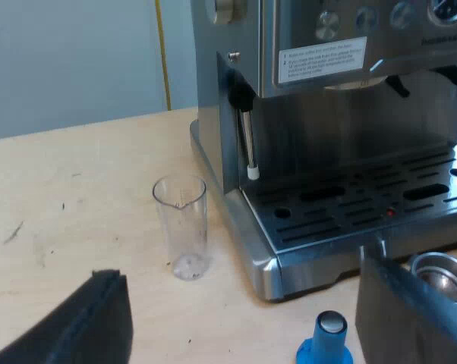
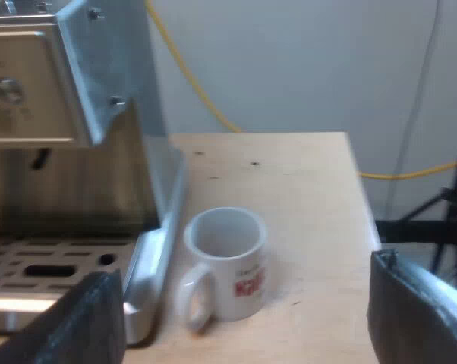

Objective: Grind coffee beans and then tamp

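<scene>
L gripper (image 1: 240, 303): fingers (image 1: 77, 326) spread wide, nothing btwn them, hanging over the table (image 1: 77, 189). Nearest thing is the blue tamper (image 1: 325, 343), upright, approx 1 o'clock from the gripper, just in front of the machine's base. Near it, approx 2 o'clock, is the metal holder (image 1: 441, 274). Its round basket rim shows, loose by the machine's base and partly behind one finger; handle hidden. Measuring glass (image 1: 181, 226) stands upright at 11 o'clock, near the machine's corner but apart from it, and looks empty. Farthest is the espresso machine (image 1: 342, 144) w/ steam wand (image 1: 247, 140).

R gripper (image 2: 247, 303): equally wide open, empty. Mug (image 2: 225, 262) at 12 o'clock, upright, just beside the machine's side. Tripod (image 2: 441, 205) beyond the table edge.

Handling, my guess:
- Holder is stiff metal, prob. heavy at the basket end, so take it by the handle.
- Tamper is rigid, small, likely smooth. Pinch the stem below the cap, squarely, or it tips.
- Glass is thin & light, easily knocked.

L wrist view gives tamper, holder and glass; R wrist view adds mug and tripod.
</scene>
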